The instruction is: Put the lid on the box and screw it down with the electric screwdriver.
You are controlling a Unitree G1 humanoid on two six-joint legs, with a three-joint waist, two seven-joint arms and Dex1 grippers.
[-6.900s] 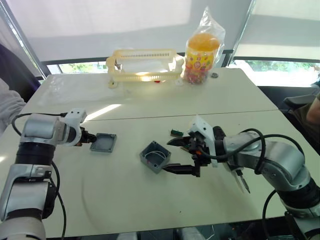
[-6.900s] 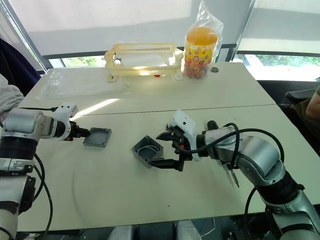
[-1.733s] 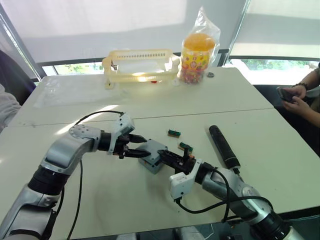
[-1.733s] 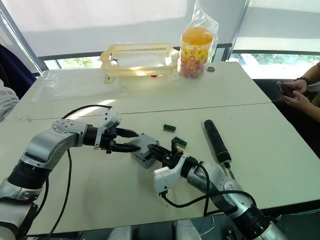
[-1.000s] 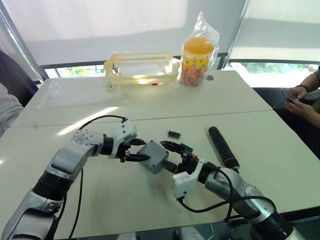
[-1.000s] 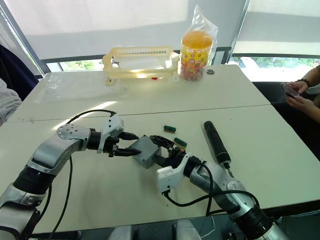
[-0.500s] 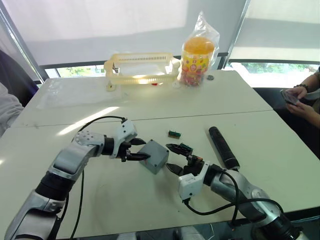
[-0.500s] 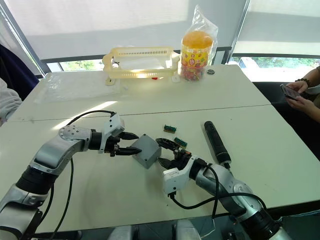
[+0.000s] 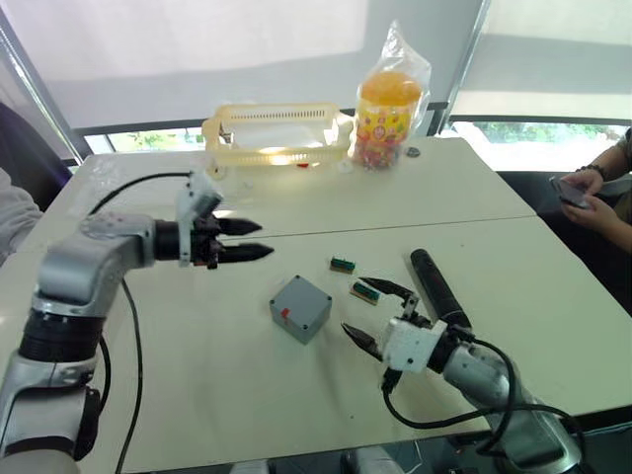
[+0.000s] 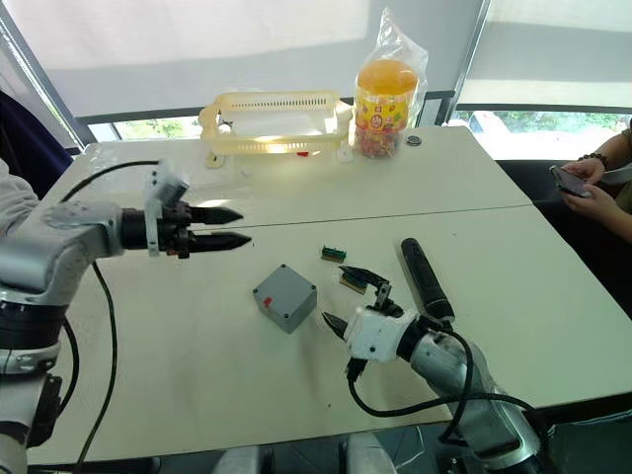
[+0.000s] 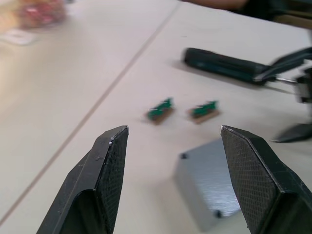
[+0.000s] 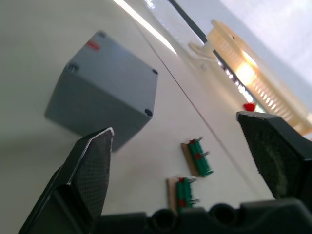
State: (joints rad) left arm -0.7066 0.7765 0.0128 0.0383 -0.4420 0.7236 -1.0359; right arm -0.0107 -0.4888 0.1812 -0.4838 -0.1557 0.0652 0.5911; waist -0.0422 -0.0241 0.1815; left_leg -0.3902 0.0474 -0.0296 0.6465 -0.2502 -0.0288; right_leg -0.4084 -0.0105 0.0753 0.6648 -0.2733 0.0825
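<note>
Mostly matt plastic, operator, on a smooth table

You have the box (image 9: pixel 300 308) in matt grey plastic, its lid (image 12: pixel 119 61) smooth; the table (image 9: pixel 197 395) is pale with a soft sheen; the electric screwdriver (image 9: pixel 435 288) looks dark and satin; each end effector finger (image 11: pixel 251 170) shows a cross-hatched black pad; the bag (image 9: pixel 400 84) is glossy film

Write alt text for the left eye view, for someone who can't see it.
A small grey box with its lid on sits on a white table, untouched, between two open robot grippers: the left gripper hovers behind it, the right gripper beside it. A dark electric screwdriver and two small green blocks lie nearby.
</note>
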